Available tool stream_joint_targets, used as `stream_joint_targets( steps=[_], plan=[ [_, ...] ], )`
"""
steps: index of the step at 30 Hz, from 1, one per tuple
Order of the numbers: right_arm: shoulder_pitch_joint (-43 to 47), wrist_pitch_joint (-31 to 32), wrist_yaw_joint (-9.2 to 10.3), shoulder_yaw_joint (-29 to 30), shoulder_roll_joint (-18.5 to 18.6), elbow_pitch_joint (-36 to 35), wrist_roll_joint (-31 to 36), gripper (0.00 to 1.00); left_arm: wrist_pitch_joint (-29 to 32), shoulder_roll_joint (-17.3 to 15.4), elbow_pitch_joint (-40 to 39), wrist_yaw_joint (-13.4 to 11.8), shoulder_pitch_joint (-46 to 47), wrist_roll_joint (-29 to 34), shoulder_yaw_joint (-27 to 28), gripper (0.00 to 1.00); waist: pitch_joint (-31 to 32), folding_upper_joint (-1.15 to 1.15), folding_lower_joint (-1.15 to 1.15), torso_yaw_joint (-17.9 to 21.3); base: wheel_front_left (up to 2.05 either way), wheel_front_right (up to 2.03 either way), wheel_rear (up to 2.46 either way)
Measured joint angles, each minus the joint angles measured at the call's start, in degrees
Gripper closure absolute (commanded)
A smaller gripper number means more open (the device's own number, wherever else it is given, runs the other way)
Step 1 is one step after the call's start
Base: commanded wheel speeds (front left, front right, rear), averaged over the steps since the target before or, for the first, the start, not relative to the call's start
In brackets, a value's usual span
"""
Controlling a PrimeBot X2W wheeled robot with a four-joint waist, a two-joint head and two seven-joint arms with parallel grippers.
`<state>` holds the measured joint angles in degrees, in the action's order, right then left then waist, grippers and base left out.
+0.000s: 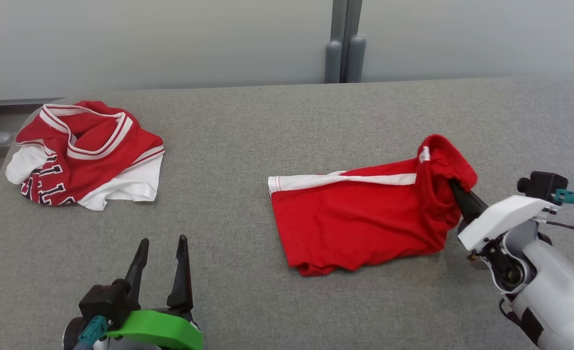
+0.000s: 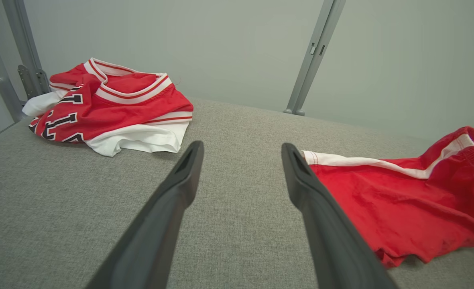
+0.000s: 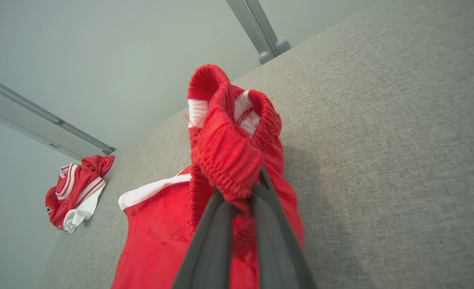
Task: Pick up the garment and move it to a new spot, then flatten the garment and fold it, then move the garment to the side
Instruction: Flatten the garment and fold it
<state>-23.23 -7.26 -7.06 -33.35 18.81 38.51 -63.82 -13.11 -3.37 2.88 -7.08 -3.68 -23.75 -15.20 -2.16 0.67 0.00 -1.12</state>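
Grey tabletop [image 1: 267, 121] under red shorts [image 1: 355, 223]; pale wall [image 1: 170, 39], perhaps panelled.

Dark tapered jaws, green left wrist shell [image 1: 163, 331], white right wrist shell [image 1: 503, 218]

Red shorts [image 1: 359, 223], white side stripe, mid-right on grey table [image 1: 267, 121]; legs flat, elastic waistband bunched, raised.

The shorts [image 1: 355, 223] are bright red with a white side stripe. Well to the left of the shorts, a jersey [image 1: 87, 150] is red and white, with striped trim and black, white-edged lettering. The surface [image 1: 248, 126] is speckled grey.
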Motion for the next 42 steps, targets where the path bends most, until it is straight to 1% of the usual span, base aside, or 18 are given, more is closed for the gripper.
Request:
stream_joint_targets(
  steps=[6,11,19,20,24,28,30,33,34,36,37,38,39,42],
  plan=[
    [-2.15,0.79,0.00,-4.35,-1.89,-4.74,1.94,1.00,0.57,0.02,-0.57,0.00,-0.16,0.36,-0.78,0.00,0.39,0.00,0.00,-0.29,0.00,0.00,0.00],
    [-2.71,1.90,0.00,-6.61,-3.13,-5.10,3.36,1.00,1.05,0.10,-1.07,0.00,-0.17,0.42,-1.42,0.00,0.63,0.00,0.00,-1.32,0.00,0.00,0.00],
    [-4.73,3.89,0.08,-9.61,-6.73,-3.02,5.23,1.00,1.67,0.20,-1.40,-0.01,-0.23,0.42,-1.86,0.00,1.08,0.00,0.00,-4.47,0.00,0.00,0.00],
    [-4.76,4.32,0.27,-9.83,-7.02,-2.41,5.48,1.00,1.75,0.22,-1.44,-0.01,-0.26,0.42,-1.96,0.00,1.14,0.00,0.00,-4.94,0.00,0.00,0.00],
    [-4.81,4.88,2.08,-10.46,-7.87,0.26,6.64,1.00,1.98,0.26,-1.53,0.00,-0.54,0.42,-2.52,0.00,1.36,0.00,0.00,-6.96,0.00,0.00,0.00],
    [-5.31,5.42,2.80,-10.84,-8.84,2.01,6.90,1.00,2.00,0.30,-1.59,-0.01,-1.21,0.42,-2.54,0.00,1.53,0.00,0.00,-8.98,0.00,0.00,0.00],
    [-5.95,5.73,3.58,-11.37,-9.46,2.90,7.22,1.00,2.03,0.30,-1.66,-0.01,-1.23,0.42,-2.49,0.00,1.59,0.00,0.00,-9.95,0.00,0.00,0.00],
    [-6.68,6.27,3.85,-12.48,-10.20,4.33,8.32,1.00,2.05,0.30,-1.82,-0.01,-1.35,0.42,-2.33,0.00,1.62,0.00,0.00,-11.23,0.00,0.00,0.00],
    [-7.03,6.39,4.23,-13.00,-10.23,4.78,8.84,0.90,2.05,0.31,-1.86,-0.01,-1.36,0.42,-2.21,0.00,1.61,0.00,0.00,-11.58,0.00,0.00,0.00],
    [-7.69,6.66,4.67,-13.97,-10.35,5.80,9.95,0.58,2.05,0.34,-1.92,-0.01,-1.51,0.42,-1.56,0.00,1.56,0.00,0.00,-12.15,0.00,0.00,0.00],
    [-8.09,6.82,4.72,-14.38,-10.53,6.30,10.61,0.36,2.05,0.34,-1.96,-0.02,-1.68,0.42,-1.33,0.00,1.54,0.00,0.00,-12.32,0.00,0.00,0.00],
    [-8.40,6.82,4.74,-14.85,-10.73,6.59,11.18,0.05,2.05,0.33,-1.99,-0.02,-1.92,0.42,-1.25,0.00,1.52,0.00,0.00,-12.42,0.00,0.00,0.00],
    [-8.67,6.82,4.74,-15.28,-10.92,6.83,11.68,0.00,2.05,0.34,-2.01,-0.02,-2.20,0.42,-1.24,0.00,1.51,0.00,0.00,-12.46,0.00,0.00,0.00],
    [-9.41,6.89,4.72,-16.33,-11.40,7.38,12.58,0.00,2.05,0.38,-2.05,-0.02,-2.43,0.42,-0.85,0.00,1.51,0.00,0.00,-12.42,0.00,0.00,0.00]
  ],
)
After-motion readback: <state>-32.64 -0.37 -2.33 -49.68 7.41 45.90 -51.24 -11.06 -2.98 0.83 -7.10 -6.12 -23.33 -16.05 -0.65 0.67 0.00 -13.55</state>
